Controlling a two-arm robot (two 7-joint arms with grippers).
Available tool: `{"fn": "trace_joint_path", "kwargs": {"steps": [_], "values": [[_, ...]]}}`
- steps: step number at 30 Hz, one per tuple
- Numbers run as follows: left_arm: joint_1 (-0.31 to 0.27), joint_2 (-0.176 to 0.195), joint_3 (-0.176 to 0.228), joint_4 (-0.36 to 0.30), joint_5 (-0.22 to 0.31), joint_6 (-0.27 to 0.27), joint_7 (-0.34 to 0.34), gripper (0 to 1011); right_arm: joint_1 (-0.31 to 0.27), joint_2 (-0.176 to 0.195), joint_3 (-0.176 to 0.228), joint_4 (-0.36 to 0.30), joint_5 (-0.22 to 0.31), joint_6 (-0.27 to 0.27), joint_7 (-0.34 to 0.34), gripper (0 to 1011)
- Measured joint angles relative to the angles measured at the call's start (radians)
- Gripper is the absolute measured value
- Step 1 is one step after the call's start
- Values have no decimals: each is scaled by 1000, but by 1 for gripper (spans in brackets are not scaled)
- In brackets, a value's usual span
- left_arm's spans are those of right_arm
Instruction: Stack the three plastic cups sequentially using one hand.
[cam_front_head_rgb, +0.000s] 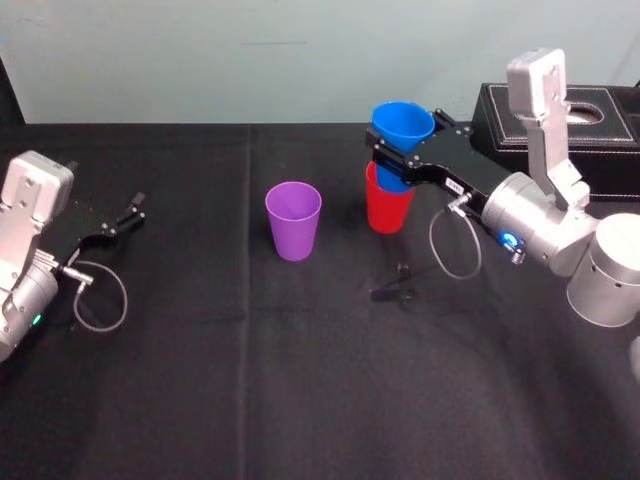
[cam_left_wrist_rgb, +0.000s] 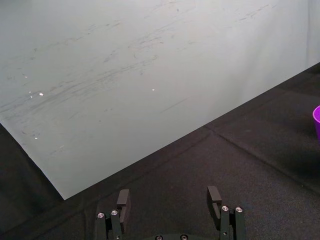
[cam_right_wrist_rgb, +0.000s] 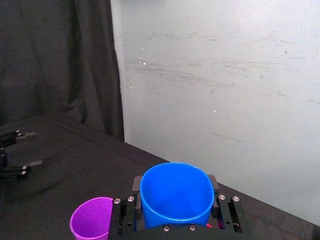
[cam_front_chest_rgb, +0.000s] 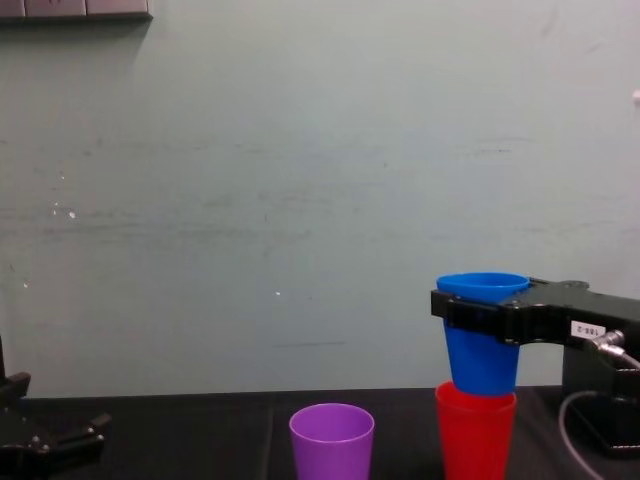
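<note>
**Blue cup held in the mouth of the red cup**

The blue cup (cam_front_chest_rgb: 482, 365) is upright, pinched just below its rim by the right claw (cam_front_head_rgb: 392, 158), one finger on each side. Its base sits just inside the mouth of the red cup (cam_front_chest_rgb: 475, 435), with most of its body above the red rim. The red cup stands on the black desk (cam_front_head_rgb: 300, 380), towards the far right, near a black box (cam_front_head_rgb: 590, 120). The purple cup (cam_front_head_rgb: 293, 220) stands alone, upright and empty, just left of the pair and apart from them. The left claw (cam_left_wrist_rgb: 170, 195) lies low at the desk's left side, fingers spread, gripping nothing, well apart from the cups.
</note>
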Motion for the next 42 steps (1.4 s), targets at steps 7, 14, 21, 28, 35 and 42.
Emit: {"fn": "trace_joint_path", "kwargs": {"steps": [7, 14, 21, 28, 35, 42], "values": [[0, 0, 0, 0, 0, 0, 0, 1005, 34, -29, -6, 61, -8, -25, -12, 739], [0, 0, 0, 0, 0, 0, 0, 1005, 58, -50, -10, 113, -19, -40, -14, 739], [0, 0, 0, 0, 0, 0, 0, 1005, 64, -58, -9, 140, -26, -55, -13, 741], [0, 0, 0, 0, 0, 0, 0, 1005, 67, -62, -4, 160, -33, -67, -12, 739], [0, 0, 0, 0, 0, 0, 0, 1005, 75, -70, -2, 179, -38, -78, -7, 739], [0, 0, 0, 0, 0, 0, 0, 1005, 90, -80, -1, 214, -44, -101, 3, 739]]}}
